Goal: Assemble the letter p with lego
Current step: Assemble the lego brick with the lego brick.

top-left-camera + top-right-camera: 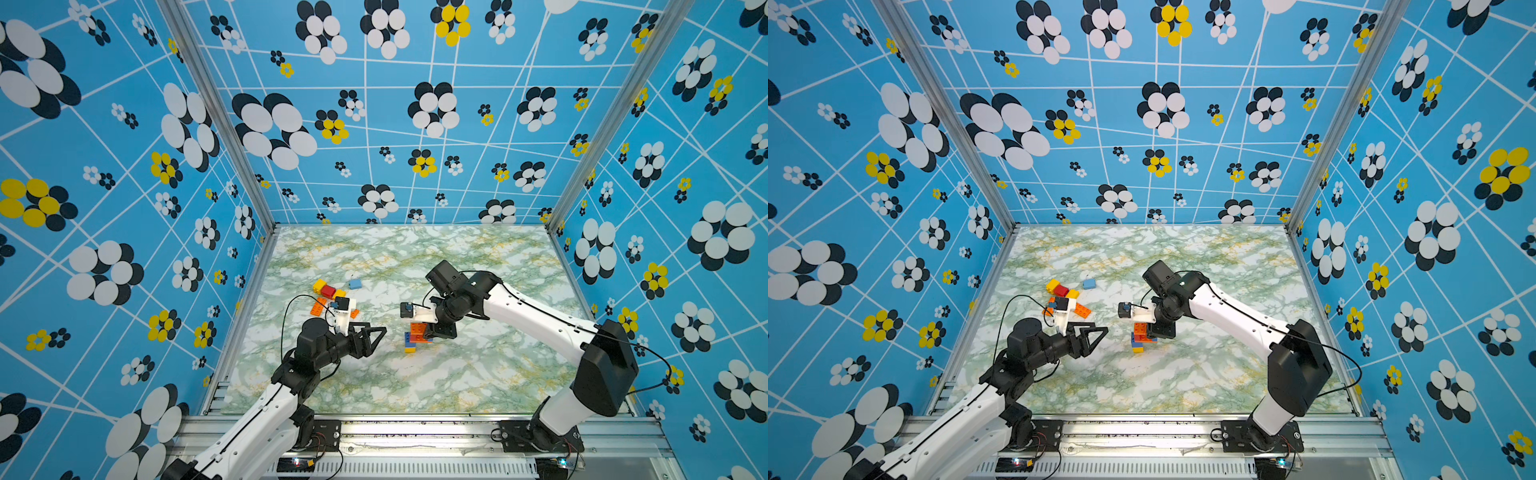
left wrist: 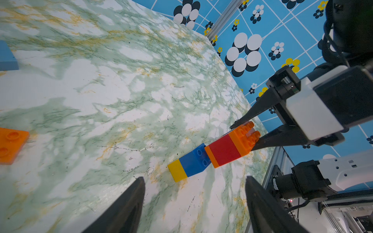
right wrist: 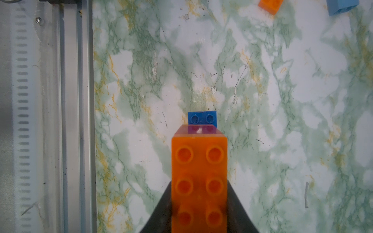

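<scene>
our arms (image 1: 262, 419) are white shells with black joints. thin black cables (image 1: 284, 322) loop beside them. our fingers (image 2: 125, 207) are black, triangular, tapering; white camera mounts (image 1: 343, 324) sit behind, black bolted plates (image 1: 326, 430) below.

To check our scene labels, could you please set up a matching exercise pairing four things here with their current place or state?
Things:
1. top orange brick
2. yellow brick
3. pale blue brick
4. left gripper

Places or states:
A. fingers open, nothing between them
B. lying by itself on the table
C. pinched by the right gripper
D. bottom end of the stack

Pairs: 1-C, 2-D, 3-B, 4-A.
</scene>
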Robot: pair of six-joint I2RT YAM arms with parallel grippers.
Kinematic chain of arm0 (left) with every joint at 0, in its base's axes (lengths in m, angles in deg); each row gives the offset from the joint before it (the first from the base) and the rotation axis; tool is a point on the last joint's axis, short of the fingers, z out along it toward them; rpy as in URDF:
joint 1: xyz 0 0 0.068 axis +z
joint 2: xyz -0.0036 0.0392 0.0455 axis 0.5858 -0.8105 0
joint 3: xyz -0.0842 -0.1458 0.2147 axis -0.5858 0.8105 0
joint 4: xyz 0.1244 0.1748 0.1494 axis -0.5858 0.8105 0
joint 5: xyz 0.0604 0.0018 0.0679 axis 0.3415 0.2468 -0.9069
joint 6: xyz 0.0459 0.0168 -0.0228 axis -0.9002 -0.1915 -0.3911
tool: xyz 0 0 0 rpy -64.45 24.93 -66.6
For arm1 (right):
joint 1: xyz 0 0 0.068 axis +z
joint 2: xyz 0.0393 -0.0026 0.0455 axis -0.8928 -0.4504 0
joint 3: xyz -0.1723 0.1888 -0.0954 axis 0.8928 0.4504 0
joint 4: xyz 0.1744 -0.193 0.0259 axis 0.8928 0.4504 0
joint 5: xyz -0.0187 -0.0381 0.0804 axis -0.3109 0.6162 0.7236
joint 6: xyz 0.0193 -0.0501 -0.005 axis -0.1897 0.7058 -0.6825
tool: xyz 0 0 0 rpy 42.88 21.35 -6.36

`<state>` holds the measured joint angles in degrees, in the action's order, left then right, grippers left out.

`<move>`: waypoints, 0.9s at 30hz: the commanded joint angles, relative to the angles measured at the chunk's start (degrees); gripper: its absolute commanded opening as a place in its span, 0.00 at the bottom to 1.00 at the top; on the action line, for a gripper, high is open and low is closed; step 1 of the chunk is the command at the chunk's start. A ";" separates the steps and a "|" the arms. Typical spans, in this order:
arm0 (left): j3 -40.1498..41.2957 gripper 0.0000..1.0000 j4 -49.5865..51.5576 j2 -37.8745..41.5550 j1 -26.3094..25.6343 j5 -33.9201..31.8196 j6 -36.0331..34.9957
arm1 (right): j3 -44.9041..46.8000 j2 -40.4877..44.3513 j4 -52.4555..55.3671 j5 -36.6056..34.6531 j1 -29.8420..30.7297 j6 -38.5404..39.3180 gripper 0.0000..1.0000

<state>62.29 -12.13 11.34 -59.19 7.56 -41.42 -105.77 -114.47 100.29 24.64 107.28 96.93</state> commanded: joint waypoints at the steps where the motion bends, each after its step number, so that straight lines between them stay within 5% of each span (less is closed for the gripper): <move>1: 0.89 0.78 -2.22 -0.43 -0.44 1.38 0.48 | -1.84 -1.18 -0.60 -0.15 0.55 1.24 0.23; 27: 1.60 0.68 -7.94 -5.27 -2.64 1.02 2.21 | -4.04 -5.25 3.02 -0.01 0.86 2.07 0.23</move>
<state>62.75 -15.80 7.30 -60.76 8.17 -40.54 -109.09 -118.54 100.83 24.53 107.54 97.98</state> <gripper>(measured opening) 0.678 0.343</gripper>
